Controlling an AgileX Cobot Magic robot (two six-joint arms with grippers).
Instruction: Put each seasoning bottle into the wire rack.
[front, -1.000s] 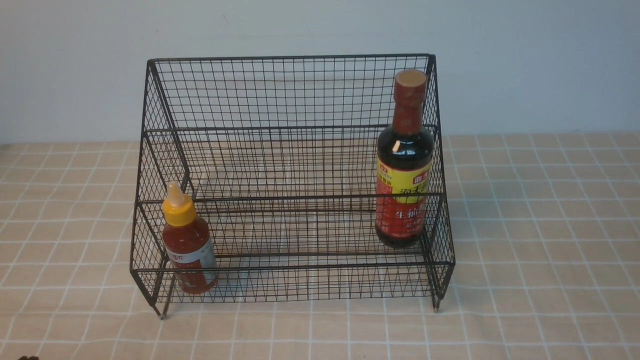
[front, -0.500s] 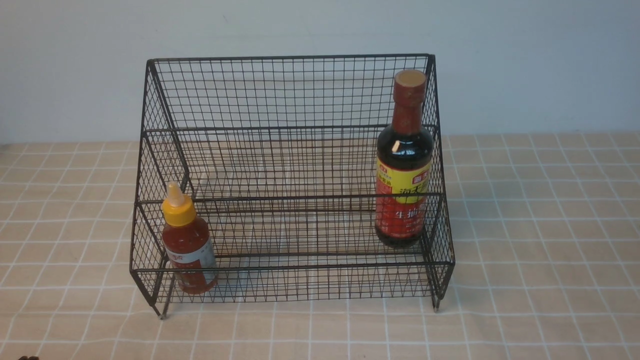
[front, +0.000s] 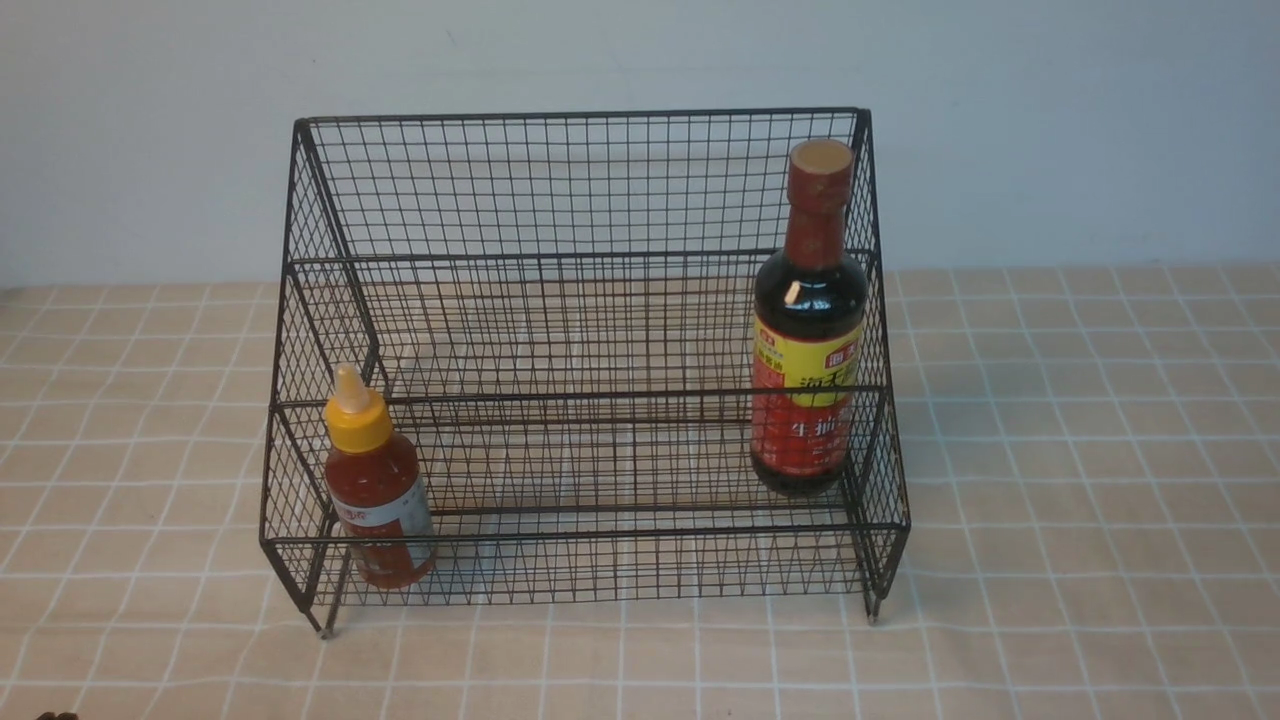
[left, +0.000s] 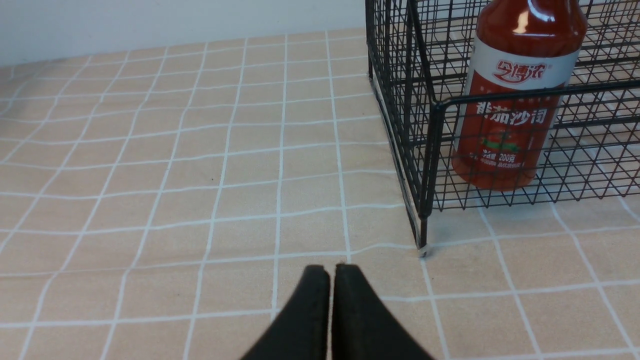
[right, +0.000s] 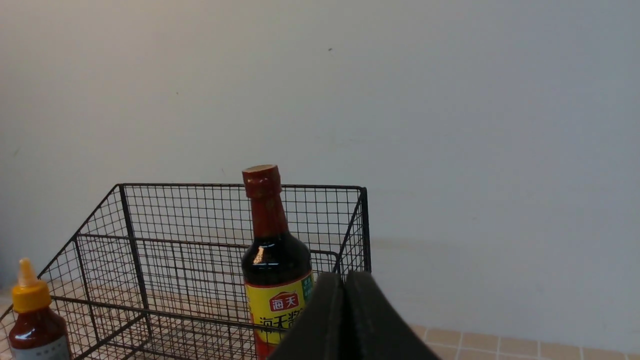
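The black wire rack (front: 580, 180) stands in the middle of the table. The small red sauce bottle (front: 377, 490) with a yellow nozzle cap stands upright in the rack's lower front tier at its left end; it also shows in the left wrist view (left: 515, 95) and the right wrist view (right: 31, 320). The dark soy-sauce bottle (front: 808, 330) stands upright at the rack's right end, also in the right wrist view (right: 274, 260). My left gripper (left: 332, 270) is shut and empty, low over the cloth near the rack's front left foot. My right gripper (right: 344, 277) is shut and empty, away from the rack.
A beige checked tablecloth (front: 1080, 480) covers the table, with a plain pale wall (front: 1050, 120) close behind the rack. The rack's front left foot (left: 423, 247) stands just ahead of my left gripper. Neither arm shows in the front view.
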